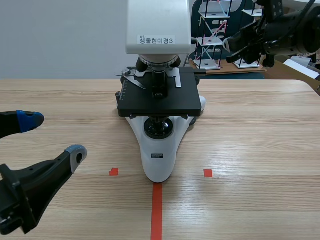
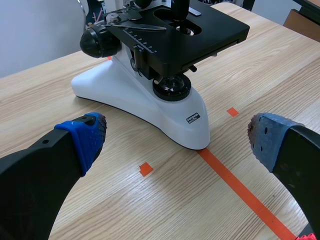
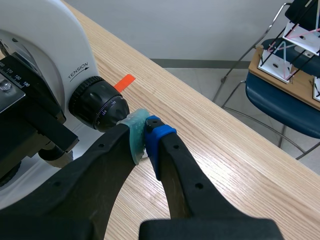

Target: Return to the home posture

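Dead centre on the desk (image 1: 260, 130): the microscope (image 1: 159, 150), white foot touching the end of the orange-red tape line (image 1: 157, 210), 1 small tape square off each side, black stage (image 1: 157, 97) level above. Low at the near left now: the left end effector (image 1: 52, 136), spread wide, gripping nothing, blue pad (image 1: 29, 120) on the farther finger, grey pad (image 1: 76, 152) on the nearer. Same story from the left wrist camera: 2 fingers (image 2: 82, 137) far apart, only bare desk and tape between them, the microscope (image 2: 145, 95) ahead and clear of both pads. Over to the right, and up high: the right end effector (image 1: 235, 47), raised beside the microscope's white head, well above the desk. Seen from its own wrist camera, pinched narrow, grey-green pad (image 3: 134, 132) and blue pad (image 3: 159, 135) pressed together, nothing caught between. Just ahead of those tips: the black focus knob (image 3: 97, 102) on the microscope's side, the word TENSION printed on the white body above it; touching or not, impossible to tell. Beyond the desk: a blue chair (image 3: 280, 95) carrying a wooden board and small stick-built models (image 1: 210, 35).
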